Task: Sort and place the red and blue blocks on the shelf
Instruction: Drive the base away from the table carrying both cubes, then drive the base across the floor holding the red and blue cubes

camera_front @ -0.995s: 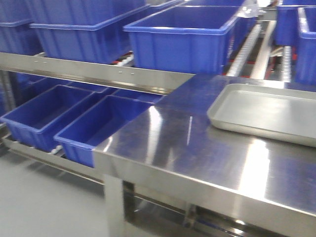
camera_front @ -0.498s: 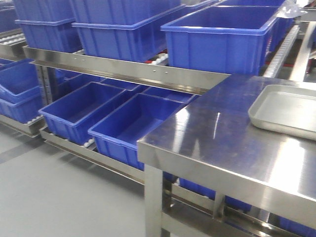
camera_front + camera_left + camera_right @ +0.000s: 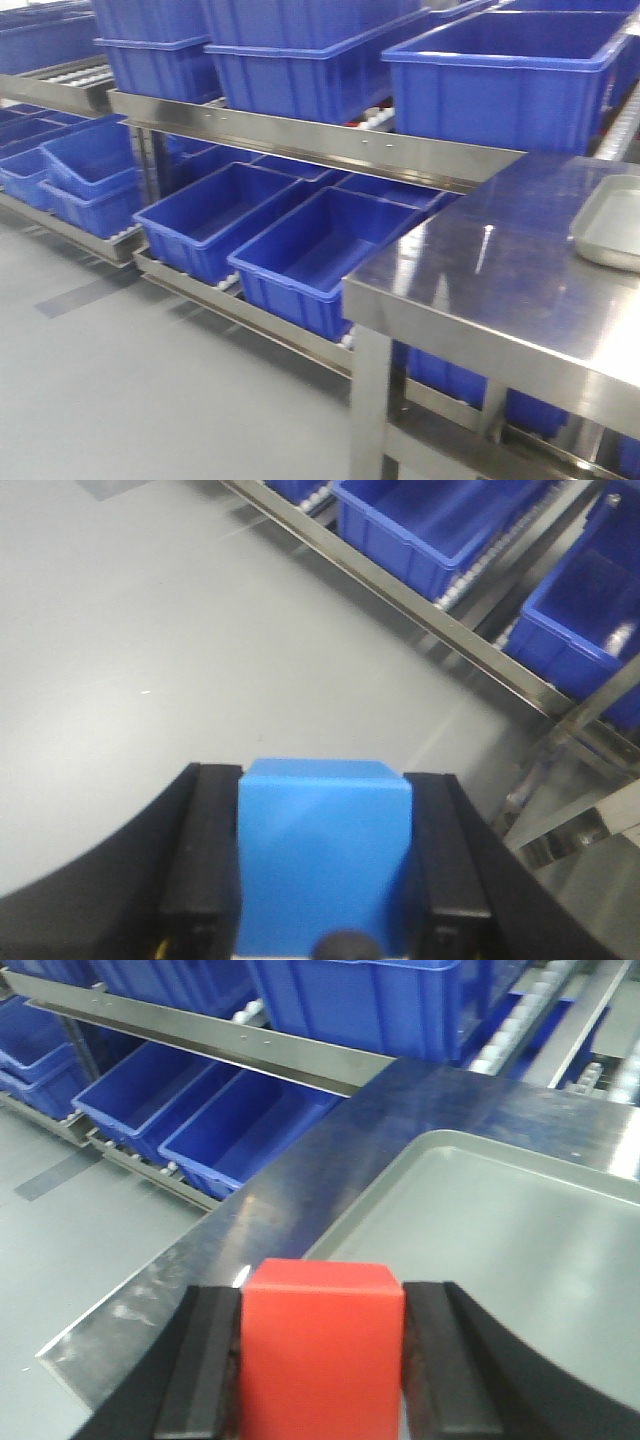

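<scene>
In the left wrist view my left gripper (image 3: 322,790) is shut on the blue block (image 3: 322,855), held above the grey floor. The right wrist view has my right gripper (image 3: 322,1305) shut on the red block (image 3: 320,1355), over the near-left corner of the grey tray (image 3: 500,1240) on the steel table (image 3: 300,1190). The shelf (image 3: 330,140) with its flat steel front rail and screws runs across the left of the front view, and it also shows in the right wrist view (image 3: 200,1035). Neither arm appears in the front view.
Big blue bins (image 3: 500,75) sit on the shelf's upper tier, and more blue bins (image 3: 310,250) on the lower tier. The steel table (image 3: 500,290) fills the right of the front view, with the tray's edge (image 3: 610,225) at far right. Grey floor (image 3: 130,390) lies lower left.
The front view has swung leftward: table and tray slid to the right of the frame, and more of the shelf, its bins and the floor came into view on the left.
</scene>
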